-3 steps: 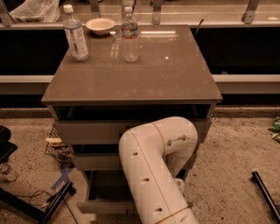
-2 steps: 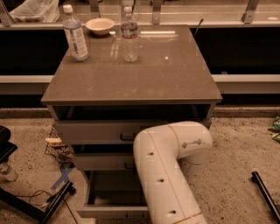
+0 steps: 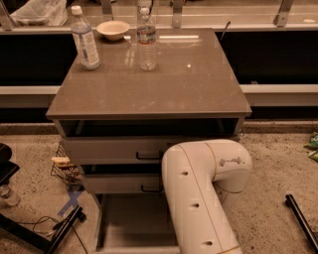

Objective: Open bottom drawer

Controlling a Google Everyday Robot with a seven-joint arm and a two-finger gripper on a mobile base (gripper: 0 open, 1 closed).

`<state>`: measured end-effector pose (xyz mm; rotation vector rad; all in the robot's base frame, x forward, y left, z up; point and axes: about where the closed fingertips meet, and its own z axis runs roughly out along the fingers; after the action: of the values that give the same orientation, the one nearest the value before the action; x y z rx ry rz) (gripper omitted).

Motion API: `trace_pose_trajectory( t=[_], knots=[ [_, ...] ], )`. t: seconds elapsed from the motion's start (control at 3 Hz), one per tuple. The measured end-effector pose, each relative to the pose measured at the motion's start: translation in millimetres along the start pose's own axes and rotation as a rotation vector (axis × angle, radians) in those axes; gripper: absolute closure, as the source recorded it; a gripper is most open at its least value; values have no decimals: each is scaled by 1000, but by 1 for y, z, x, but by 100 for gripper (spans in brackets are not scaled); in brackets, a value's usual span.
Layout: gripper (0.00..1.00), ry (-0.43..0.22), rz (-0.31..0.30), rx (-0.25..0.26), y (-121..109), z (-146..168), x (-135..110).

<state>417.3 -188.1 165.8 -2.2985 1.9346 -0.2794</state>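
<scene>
Gripper out of sight: it lies somewhere behind or below the arm (image 3: 198, 198), whose thick white links fill the lower right foreground and run off the bottom edge; cannot tell what state it is in or whether it holds anything. Bottom drawer (image 3: 134, 218) stands pulled out toward the camera at the foot of the cabinet, pale grey inside showing, right part covered by the arm, front panel cut by the frame edge, handle not visible. Middle drawer (image 3: 117, 183) above it, black bar handle (image 3: 150, 188) half hidden by the arm. Top drawer (image 3: 109, 149) with a like handle (image 3: 147, 156), right end also behind the arm. Dark gap under the brown cabinet top (image 3: 174, 84), which is glossy with light glare. On the top, far left corner: a capped water bottle (image 3: 85, 38), a shallow pale bowl (image 3: 113, 30) behind it, a second clear bottle (image 3: 147, 39) to the right, neck blurred against the background. Floor (image 3: 278, 168) speckled stone. Left of the cabinet a small wire basket (image 3: 64, 168), contents unclear, and a blue tape cross (image 3: 72, 198). Black stand and cables (image 3: 44, 233) lower left; black bar (image 3: 300, 218) lower right, cut off. Crumpled plastic bag (image 3: 37, 12) on the ledge, top left.
</scene>
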Motion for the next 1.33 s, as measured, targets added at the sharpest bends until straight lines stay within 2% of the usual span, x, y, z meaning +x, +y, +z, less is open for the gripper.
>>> trace_pose_trajectory(
  t=[0.33,0.67,1.0,1.33],
  knots=[
    [100,6,-14,-51,28,-7,6],
    [100,6,-14,-51,28,-7,6],
    [100,-65,-94,-80,15,9,-36],
    [100,-193,-226,-106,1,29,-104]
  ],
)
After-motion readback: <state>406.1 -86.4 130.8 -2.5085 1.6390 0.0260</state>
